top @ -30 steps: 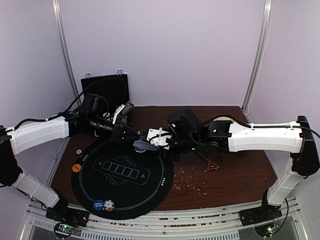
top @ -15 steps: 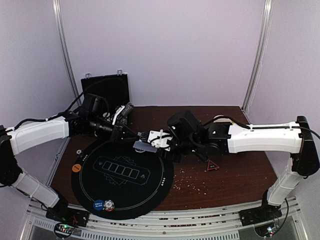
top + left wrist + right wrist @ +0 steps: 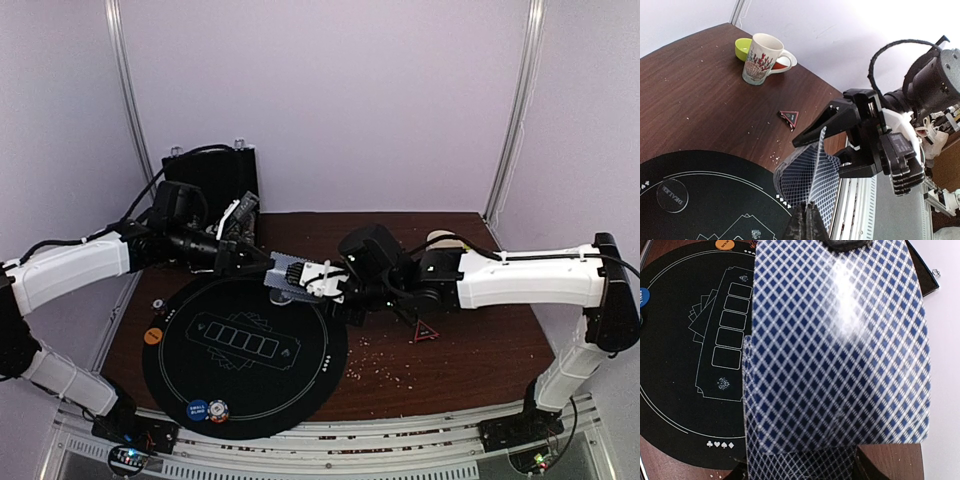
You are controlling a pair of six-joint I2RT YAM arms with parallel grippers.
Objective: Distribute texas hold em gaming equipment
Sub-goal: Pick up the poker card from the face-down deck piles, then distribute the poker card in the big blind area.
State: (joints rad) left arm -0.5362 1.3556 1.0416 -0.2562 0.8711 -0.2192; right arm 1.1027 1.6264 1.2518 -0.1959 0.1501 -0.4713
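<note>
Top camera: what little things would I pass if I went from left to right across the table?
orange disc → blue disc → red-white disc → cards → red triangle

Blue-checked cards [image 3: 840, 350] bowed, orange disc [image 3: 152, 336] flat

Black round mat [image 3: 715, 200]: a loose clear disc inside the mat's rim carries the word "DEALER", seen inverted from the left wrist. At the mat's rim, four suit signs [image 3: 720, 444] stand in a row: club, heart, spade, diamond. Orange disc [image 3: 726, 243] and blue disc [image 3: 642, 297], both at the mat's rim: lettering present, legible only on the blue one, "SMALL BLIND".
</note>
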